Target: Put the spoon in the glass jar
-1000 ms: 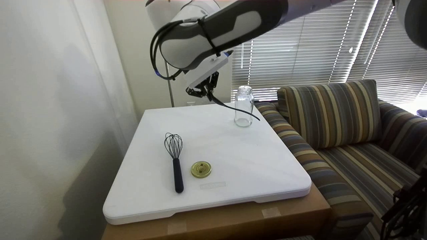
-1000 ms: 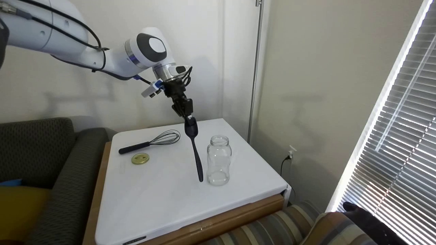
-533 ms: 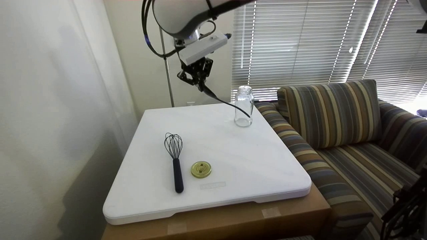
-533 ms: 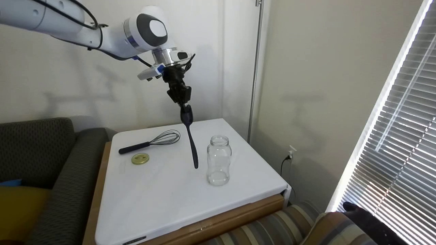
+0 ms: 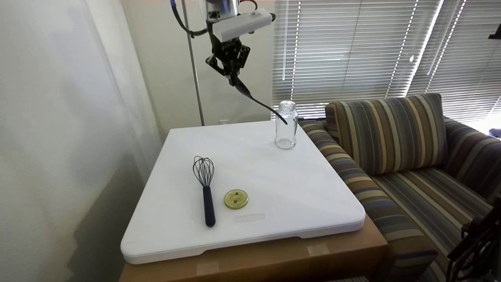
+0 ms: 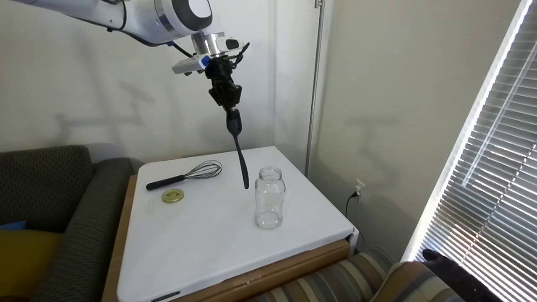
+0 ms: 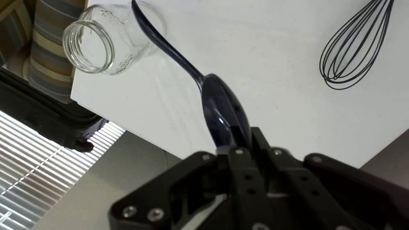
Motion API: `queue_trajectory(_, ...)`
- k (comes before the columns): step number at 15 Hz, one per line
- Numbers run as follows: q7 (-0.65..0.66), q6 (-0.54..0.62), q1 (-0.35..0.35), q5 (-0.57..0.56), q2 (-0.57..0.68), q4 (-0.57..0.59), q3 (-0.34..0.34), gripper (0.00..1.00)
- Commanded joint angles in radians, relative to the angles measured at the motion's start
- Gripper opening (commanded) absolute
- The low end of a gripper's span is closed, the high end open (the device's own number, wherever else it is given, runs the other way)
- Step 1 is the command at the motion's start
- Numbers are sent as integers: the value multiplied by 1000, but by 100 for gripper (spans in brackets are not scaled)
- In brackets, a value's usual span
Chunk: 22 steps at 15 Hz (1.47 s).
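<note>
The gripper (image 7: 246, 134) grasps the spoon (image 7: 212, 92) by its bowl, handle slanting down over the white tabletop (image 6: 201, 239). In an exterior view, the handle's tip hangs left of the upright glass jar (image 6: 269, 199), apart from it; the whisk (image 6: 179, 178) and gold lid (image 6: 173, 195) lie toward the far left.

I noted: in an exterior view the camera looked down from near the glass jar (image 6: 269, 198), whisk (image 6: 182, 177) beyond it; in an exterior view, it was faced from farther off, blinds (image 5: 332, 62) behind it. Wrist view, closest, looked down at it. All shared glass jar and whisk.
</note>
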Motion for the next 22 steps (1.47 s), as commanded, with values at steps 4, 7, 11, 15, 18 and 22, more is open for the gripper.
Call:
queue_trajectory(4, -143, 36, -75, 90, -91, -32, 88, 2)
queue_trajectory(7, -176, 62, -107, 128, -129, -39, 118, 2)
queue_trajectory(11, -175, 76, -144, 156, -174, -52, 131, 2)
queue_trajectory(15, -167, 76, -181, 170, -199, -58, 132, 2)
queue_trajectory(18, -146, 65, -195, 162, -217, -63, 121, 2)
queue_trajectory(22, -124, 71, -208, 153, -221, -71, 113, 2)
